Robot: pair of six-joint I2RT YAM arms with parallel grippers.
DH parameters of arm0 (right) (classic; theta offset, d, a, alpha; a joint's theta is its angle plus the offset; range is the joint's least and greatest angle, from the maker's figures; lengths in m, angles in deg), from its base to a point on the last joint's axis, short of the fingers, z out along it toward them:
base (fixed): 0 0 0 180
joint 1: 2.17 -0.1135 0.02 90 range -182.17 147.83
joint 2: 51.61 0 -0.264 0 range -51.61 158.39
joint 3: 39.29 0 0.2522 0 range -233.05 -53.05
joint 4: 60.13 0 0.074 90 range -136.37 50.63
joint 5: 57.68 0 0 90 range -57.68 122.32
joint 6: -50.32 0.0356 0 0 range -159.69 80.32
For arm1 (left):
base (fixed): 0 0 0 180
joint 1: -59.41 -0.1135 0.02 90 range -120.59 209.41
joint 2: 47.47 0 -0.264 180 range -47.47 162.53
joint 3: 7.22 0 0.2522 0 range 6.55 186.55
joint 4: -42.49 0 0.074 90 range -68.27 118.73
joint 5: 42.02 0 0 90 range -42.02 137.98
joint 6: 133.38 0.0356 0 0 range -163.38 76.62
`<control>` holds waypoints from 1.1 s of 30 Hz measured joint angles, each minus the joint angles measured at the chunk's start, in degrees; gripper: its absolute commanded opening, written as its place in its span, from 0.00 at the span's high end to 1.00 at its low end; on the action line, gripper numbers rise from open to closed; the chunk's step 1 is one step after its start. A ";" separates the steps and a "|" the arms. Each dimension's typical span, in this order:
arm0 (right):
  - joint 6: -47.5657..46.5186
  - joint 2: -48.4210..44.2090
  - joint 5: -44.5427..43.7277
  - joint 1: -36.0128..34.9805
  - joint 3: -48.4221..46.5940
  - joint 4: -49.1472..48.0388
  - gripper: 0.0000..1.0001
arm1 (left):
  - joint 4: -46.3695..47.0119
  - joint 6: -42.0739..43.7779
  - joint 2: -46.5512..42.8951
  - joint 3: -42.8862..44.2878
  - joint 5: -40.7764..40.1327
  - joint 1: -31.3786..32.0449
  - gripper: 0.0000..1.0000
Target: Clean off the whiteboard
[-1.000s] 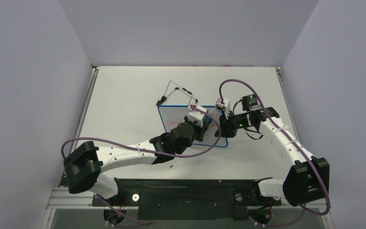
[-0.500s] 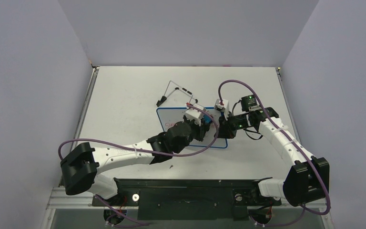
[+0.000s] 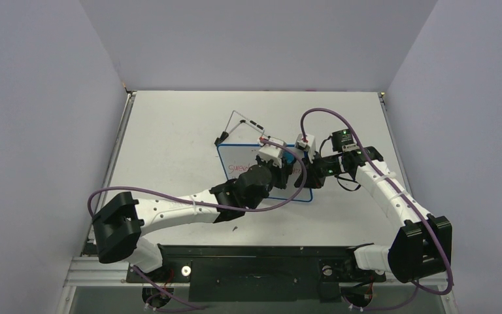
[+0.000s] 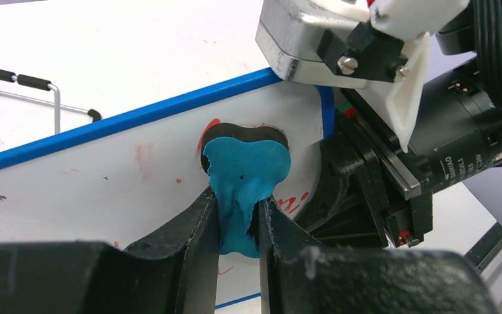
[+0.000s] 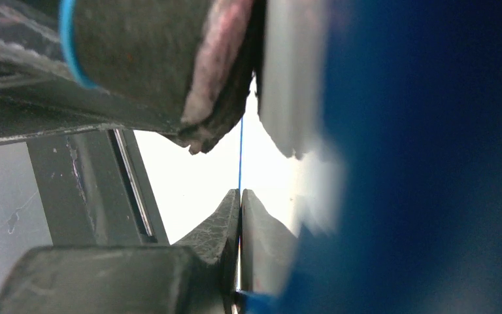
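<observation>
The whiteboard (image 3: 243, 175) is held up tilted over mid-table, blue-rimmed, with red writing (image 3: 238, 168) on its left part. My left gripper (image 3: 285, 169) hovers over the board's right part, shut on a blue eraser (image 4: 245, 163) whose dark felt presses on the white surface (image 4: 104, 176). Red strokes (image 4: 295, 201) show just right of the eraser. My right gripper (image 3: 305, 175) is at the board's right edge, its fingers (image 5: 225, 216) shut on the thin blue rim (image 5: 240, 150). The eraser's stained felt (image 5: 202, 85) looms above them.
The black wire stand (image 3: 238, 124) lies on the table behind the board's far edge. The right arm's wrist body (image 4: 392, 183) sits close against the eraser's right side. Grey walls close in the table on three sides.
The left arm with the eraser shifted slightly left across the board, then back to the right. The right arm stayed put.
</observation>
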 measured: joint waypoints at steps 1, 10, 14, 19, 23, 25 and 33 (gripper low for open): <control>-0.02 0.00 0.00 0.00 0.00 -0.02 1.00 | 0.04 -0.04 0.00 0.00 -0.72 0.15 1.00; 0.15 0.00 0.00 0.00 0.00 -0.04 1.00 | 0.94 -1.95 -1.77 -0.90 -3.87 -1.68 1.00; 0.68 0.02 0.00 0.00 0.00 -0.04 1.00 | 0.92 -2.71 -2.19 -0.98 -4.15 -2.38 1.00; 0.81 0.02 0.00 0.00 0.00 -0.02 1.00 | 0.92 -3.39 -2.19 -0.98 -4.37 -2.34 1.00; 0.72 0.02 0.07 0.00 0.00 0.31 1.00 | 0.92 -3.26 -1.29 -0.28 -6.43 -0.87 1.00; 0.83 0.02 0.07 0.07 0.00 0.33 1.00 | 0.98 -3.02 -0.17 0.79 -7.02 0.13 1.00; 0.00 0.00 0.26 0.15 0.00 0.61 1.00 | -1.51 -1.68 4.07 6.43 -6.54 3.58 1.00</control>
